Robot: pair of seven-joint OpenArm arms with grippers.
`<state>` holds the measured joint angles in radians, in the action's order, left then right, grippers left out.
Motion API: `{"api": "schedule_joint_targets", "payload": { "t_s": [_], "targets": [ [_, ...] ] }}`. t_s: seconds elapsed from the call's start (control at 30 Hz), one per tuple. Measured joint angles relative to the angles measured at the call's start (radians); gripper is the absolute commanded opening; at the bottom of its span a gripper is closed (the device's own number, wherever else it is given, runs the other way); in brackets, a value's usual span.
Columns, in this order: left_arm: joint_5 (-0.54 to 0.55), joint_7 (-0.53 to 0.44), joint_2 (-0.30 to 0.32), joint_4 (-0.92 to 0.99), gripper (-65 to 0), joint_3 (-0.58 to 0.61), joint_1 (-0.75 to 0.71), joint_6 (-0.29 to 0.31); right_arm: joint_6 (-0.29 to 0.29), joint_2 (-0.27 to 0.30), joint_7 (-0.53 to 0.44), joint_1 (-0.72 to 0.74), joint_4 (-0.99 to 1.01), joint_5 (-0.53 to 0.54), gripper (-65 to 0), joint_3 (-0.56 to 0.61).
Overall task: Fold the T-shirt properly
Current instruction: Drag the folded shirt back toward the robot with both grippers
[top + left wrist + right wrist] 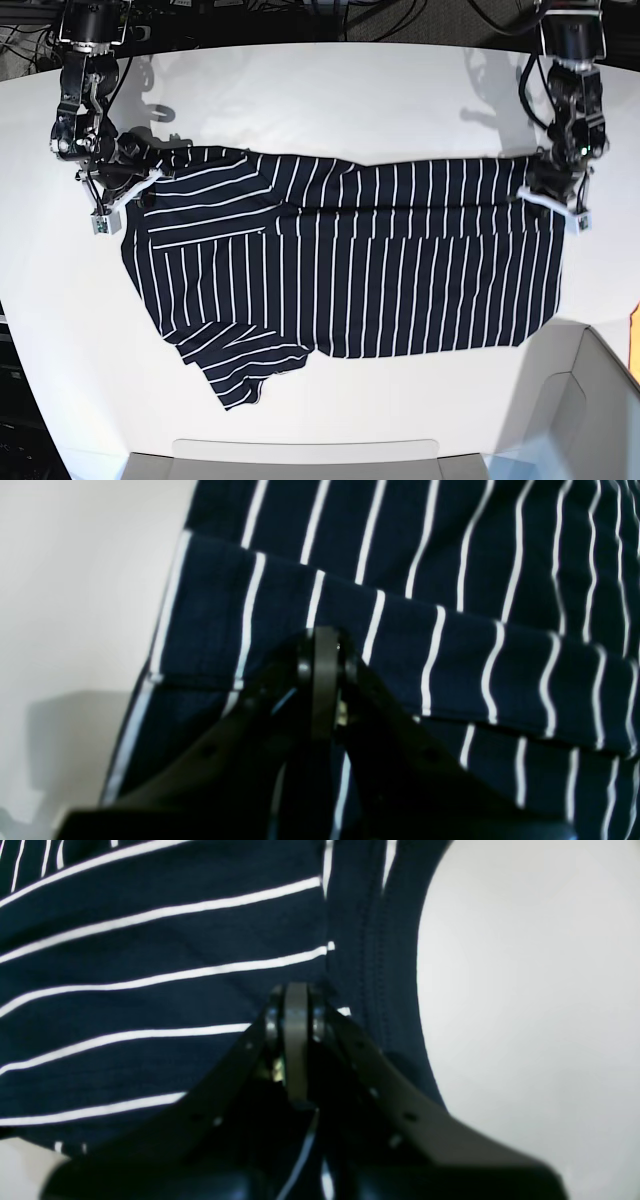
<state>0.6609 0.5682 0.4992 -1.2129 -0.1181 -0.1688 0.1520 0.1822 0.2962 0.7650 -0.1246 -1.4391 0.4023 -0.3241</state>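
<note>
1. T-shirt (370, 270), navy with white stripes, lies spread across the white counter (330, 90).
2. Left claw (325, 645) clamps its far hem corner.
3. Right claw (296, 1000) clamps the shoulder beside the collar.

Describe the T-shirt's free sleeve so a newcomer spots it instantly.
Start at the white table and the dark striped T-shirt spread across it. In the base view, follow the shirt to its lower left corner: the sleeve juts out toward the near edge. Unlike the top corners, no gripper holds it.
</note>
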Motion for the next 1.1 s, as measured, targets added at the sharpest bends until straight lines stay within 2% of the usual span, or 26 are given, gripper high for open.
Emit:
{"api": "schedule_joint_targets", "payload": {
  "t_s": [0.17, 0.37, 0.53, 0.77, 1.0, 1.1],
  "targets": [
    [-0.014, 0.003, 0.0, -0.11, -65.0, -0.002, -0.111, -0.019, 0.048, -0.005, 0.002, -0.09, -0.08, 0.0, -65.0, -0.006],
    [-0.017, 0.003, 0.001, -0.198, -65.0, -0.005, -0.213, -0.022, 0.055, -0.006, -0.016, -0.179, -0.14, 0.011, -65.0, -0.014],
    [-0.023, 0.005, 0.0, -0.276, -65.0, -0.012, -0.307, -0.024, 0.093, -0.01, -0.006, -0.222, -0.145, 0.037, -65.0, -0.095],
    [-0.006, 0.082, -0.014, -0.364, -65.0, -0.128, -0.435, -0.006, 0.095, -0.004, 0.0, -0.246, -0.143, 0.032, -65.0, -0.174],
    [-0.01, 0.113, -0.014, -0.368, -65.0, -0.134, -0.425, -0.01, 0.095, -0.003, 0.02, -0.241, -0.142, 0.026, -65.0, -0.2],
    [-0.014, 0.174, -0.013, -0.369, -65.0, -0.138, -0.392, -0.013, 0.095, -0.005, 0.02, -0.241, -0.142, 0.025, -65.0, -0.2]
  ]
}}
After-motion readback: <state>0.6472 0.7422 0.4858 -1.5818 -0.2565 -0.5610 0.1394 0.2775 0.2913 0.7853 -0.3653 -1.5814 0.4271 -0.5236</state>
